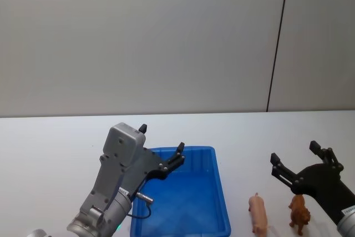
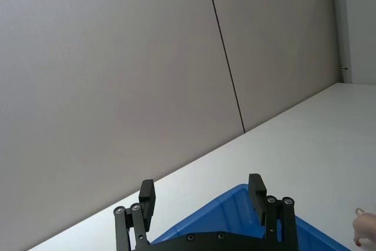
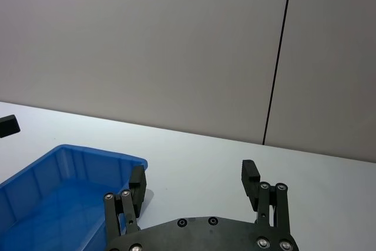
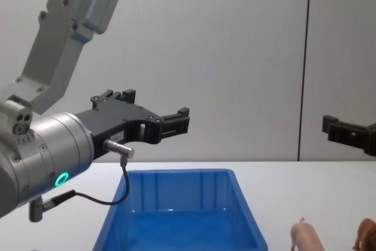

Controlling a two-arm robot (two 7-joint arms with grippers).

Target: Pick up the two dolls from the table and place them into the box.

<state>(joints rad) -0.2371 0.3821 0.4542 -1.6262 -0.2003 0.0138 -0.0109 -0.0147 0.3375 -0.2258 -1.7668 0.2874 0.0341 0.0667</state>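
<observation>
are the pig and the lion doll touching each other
Apart. The head view shows bare white table between the pink pig and the brown lion.

No legible text or labels

Glossy plastic box (image 1: pixel 183 201), smooth matt table (image 1: pixel 55 148), matt grey metal left arm (image 1: pixel 119 154)

Two dolls: one pink pig (image 1: pixel 258 213) and one brown lion (image 1: pixel 299 212). One blue box (image 1: pixel 222 192). One white table (image 1: pixel 55 148). Two grippers: one left gripper (image 1: pixel 161 137), one right gripper (image 1: pixel 294 151), each with two black fingers (image 1: pixel 176 155). One dark line (image 1: pixel 277 43) on the wall (image 1: pixel 138 37).
</observation>
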